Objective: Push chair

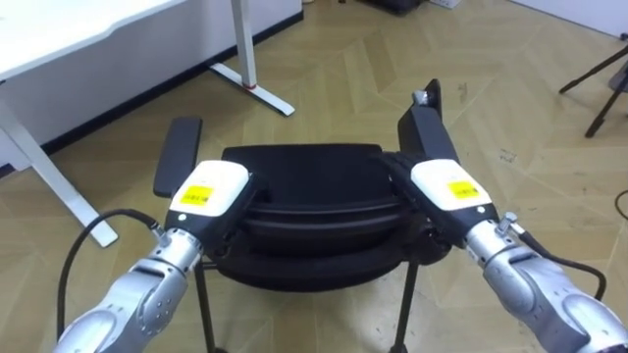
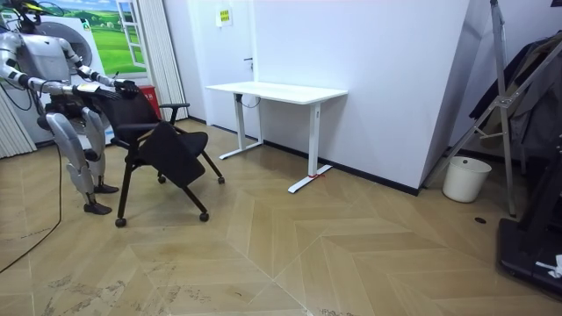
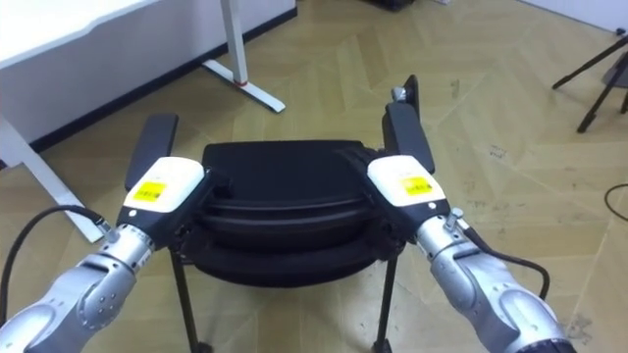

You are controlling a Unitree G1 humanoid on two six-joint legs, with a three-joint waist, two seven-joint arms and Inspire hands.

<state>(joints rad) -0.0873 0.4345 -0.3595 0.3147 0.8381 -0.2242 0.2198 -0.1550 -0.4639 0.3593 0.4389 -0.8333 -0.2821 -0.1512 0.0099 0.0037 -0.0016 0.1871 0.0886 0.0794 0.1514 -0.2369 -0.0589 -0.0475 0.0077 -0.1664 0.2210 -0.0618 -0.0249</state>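
— While the left hand rests at one side of the chair back and the right hand at the other, has the pushing started?

— It looks set to push, I'd say. I cannot tell whether either hand grips. The chair stands just before the robot. Next it needs an even, level shove. Its armrests run lengthwise away from the robot, roughly toward the desk.

The chair is black, with thin tubular legs ending in small castors, and it stands upright on the wood floor, off to the room view's left of the white desk and apart from it. Its seat is about level. From above, its curved padded backrest sits between two flat padded armrests, which point toward the desk.
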